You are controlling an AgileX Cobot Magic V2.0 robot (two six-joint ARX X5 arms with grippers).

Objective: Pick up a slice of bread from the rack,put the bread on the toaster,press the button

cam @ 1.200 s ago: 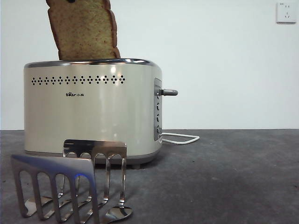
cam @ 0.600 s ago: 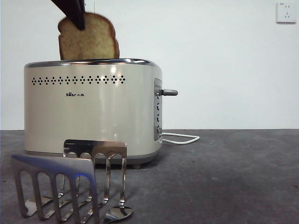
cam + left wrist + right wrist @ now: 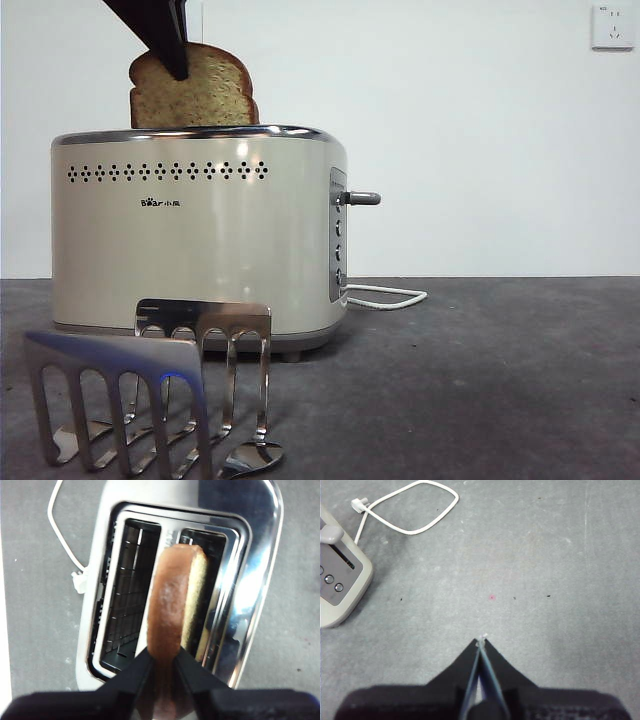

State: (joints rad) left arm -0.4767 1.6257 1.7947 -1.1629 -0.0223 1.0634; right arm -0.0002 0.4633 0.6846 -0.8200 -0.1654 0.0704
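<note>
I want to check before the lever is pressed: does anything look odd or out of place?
One thing: the toaster's plug lies loose on the table. Otherwise, the slice of bread sits partly in one slot, held by the left tool.

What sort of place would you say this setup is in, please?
Probably a staged test bench, not a home kitchen: a cream-beige chrome-rimmed toaster and shiny steel toast rack sit on a dark grey tabletop before a bare white wall.
</note>
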